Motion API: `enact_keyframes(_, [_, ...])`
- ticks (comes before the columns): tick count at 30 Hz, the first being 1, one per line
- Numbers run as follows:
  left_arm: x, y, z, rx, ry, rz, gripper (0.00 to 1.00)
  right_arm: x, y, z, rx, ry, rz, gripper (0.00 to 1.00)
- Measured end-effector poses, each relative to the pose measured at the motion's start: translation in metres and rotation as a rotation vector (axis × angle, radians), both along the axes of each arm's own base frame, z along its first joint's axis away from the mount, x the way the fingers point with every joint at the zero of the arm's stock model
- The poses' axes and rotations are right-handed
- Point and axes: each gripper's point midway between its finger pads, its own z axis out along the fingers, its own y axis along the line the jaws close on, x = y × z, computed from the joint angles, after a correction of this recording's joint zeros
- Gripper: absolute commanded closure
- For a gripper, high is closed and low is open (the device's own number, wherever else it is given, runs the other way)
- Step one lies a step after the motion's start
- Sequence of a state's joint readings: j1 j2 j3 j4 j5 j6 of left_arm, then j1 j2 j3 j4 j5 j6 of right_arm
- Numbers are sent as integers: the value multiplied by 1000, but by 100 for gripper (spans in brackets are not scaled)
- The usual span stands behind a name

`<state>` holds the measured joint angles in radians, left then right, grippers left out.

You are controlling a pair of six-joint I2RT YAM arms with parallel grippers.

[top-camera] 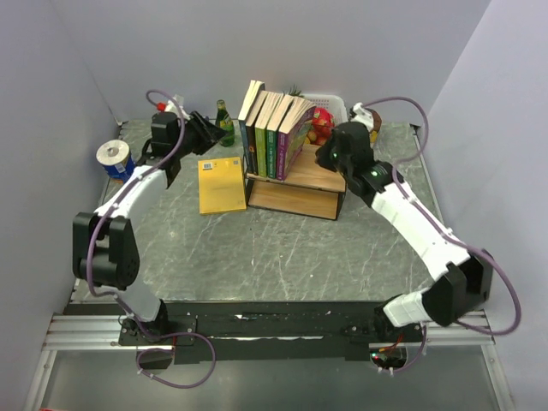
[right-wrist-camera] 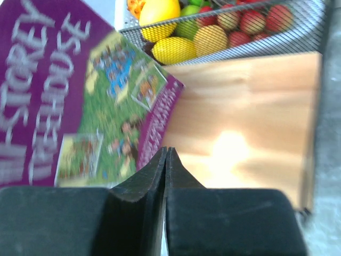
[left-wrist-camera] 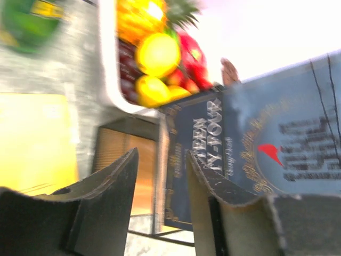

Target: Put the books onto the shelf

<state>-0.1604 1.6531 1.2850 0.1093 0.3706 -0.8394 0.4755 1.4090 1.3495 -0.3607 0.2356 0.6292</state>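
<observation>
Our left fingers [left-wrist-camera: 123, 178] stand part open with nothing between them. Our right fingers [right-wrist-camera: 166, 165] are pressed shut and empty. A row of books already stands upright on the top board of the small two-tier shelf [top-camera: 295, 199] of light wood boards in a black metal frame. The dark blue paperback [left-wrist-camera: 277, 133] is at one end, just ahead and right of the left fingers. The green-spined paperbacks [top-camera: 266, 144] are mid-row. The purple cartoon paperback [right-wrist-camera: 53, 106] leans at the other end, just ahead and left of the right fingers; we can't tell if they touch. One item isn't shelved yet: the thin yellow paperback [top-camera: 221, 184], flat on the grey marbled desk [top-camera: 282, 248], just beside the shelf. From the left fingers it lies below, close by. Its long axis runs near-to-far, roughly in line with the shelved covers. The left arm is clearly nearer, since the right fingers have the whole shelf between them and it. Our read is that the next move is a left-arm pick. The book is flat and thin, so it likely needs an edge grab or a slide before lifting. The white plastic basket [top-camera: 336, 103] of fruit sits beyond both sets of fingers, behind the shelf, and we leave it alone.
</observation>
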Motion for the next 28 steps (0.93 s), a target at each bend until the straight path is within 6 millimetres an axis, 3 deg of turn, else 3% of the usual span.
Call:
enact_keyframes(3, [-1,25,5,34,9,111,46,-21,-12,6,-9,-15,1,43])
enact_keyframes(8, [-16,67,17,102,29,309,36,-59,-13,14,-32,-64,46,22])
enact_keyframes(9, [-22,74,16,117,36,340,30,-68,-10,13,-50,-74,63,17])
enact_keyframes(11, [-36,87,14,153,47,398,18,-87,1,6,-91,-94,108,14])
enact_keyframes(12, [-43,93,12,172,57,422,4,-98,8,0,-111,-100,139,13])
enact_keyframes(15, [-67,112,1,229,94,492,4,-128,21,-25,-167,-90,215,12])
enact_keyframes(20, [-104,131,-29,291,168,555,4,-164,10,-72,-210,-48,248,11])
enact_keyframes(28, [-142,137,-88,340,308,555,4,-194,-3,-120,-195,7,270,11])
